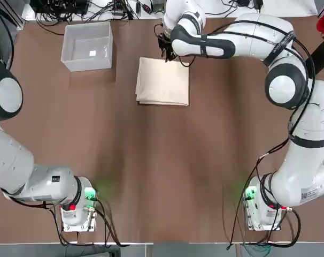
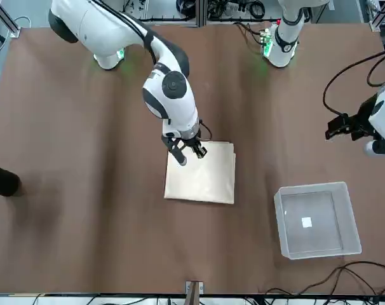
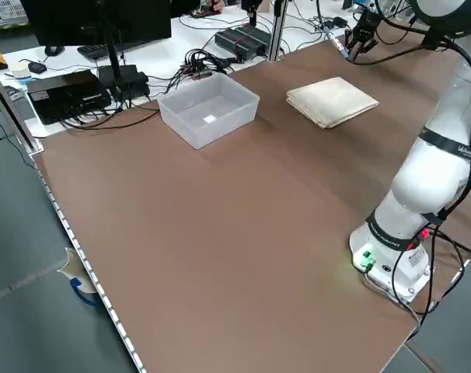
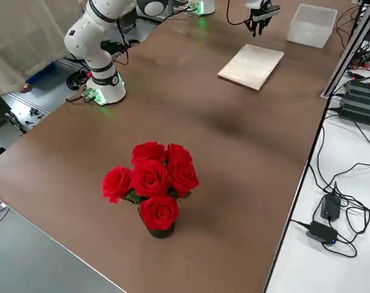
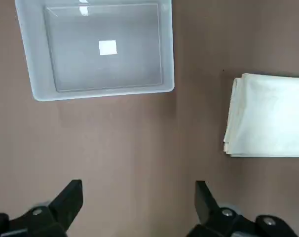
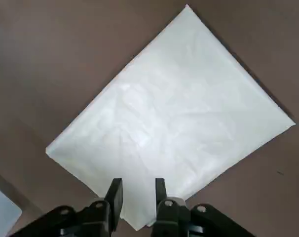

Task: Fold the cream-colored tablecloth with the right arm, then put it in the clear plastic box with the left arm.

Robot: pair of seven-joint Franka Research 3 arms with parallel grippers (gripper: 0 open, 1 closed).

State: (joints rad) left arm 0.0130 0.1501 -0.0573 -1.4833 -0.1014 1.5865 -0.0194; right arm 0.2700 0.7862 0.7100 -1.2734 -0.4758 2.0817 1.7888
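Observation:
The cream-colored tablecloth [image 1: 163, 81] [image 2: 202, 173] [image 3: 332, 100] lies folded into a flat rectangle on the brown table, its layered edges showing in the left wrist view [image 5: 268, 116]. My right gripper [image 1: 166, 51] [image 2: 191, 152] [image 6: 137, 195] hovers over the cloth. Its fingers are slightly apart with nothing between them. The clear plastic box [image 1: 90, 64] [image 2: 310, 188] [image 5: 105, 94] stands to the cloth's left, holding only a small white label. My left gripper [image 5: 137, 197] [image 2: 335, 127] hangs wide open above the table near the box.
A bunch of red roses [image 4: 151, 186] stands near the table's right edge. Cables and electronics [image 3: 235, 43] lie on the white bench beyond the far edge. Bare brown tabletop [image 1: 167, 171] stretches between the cloth and the arm bases.

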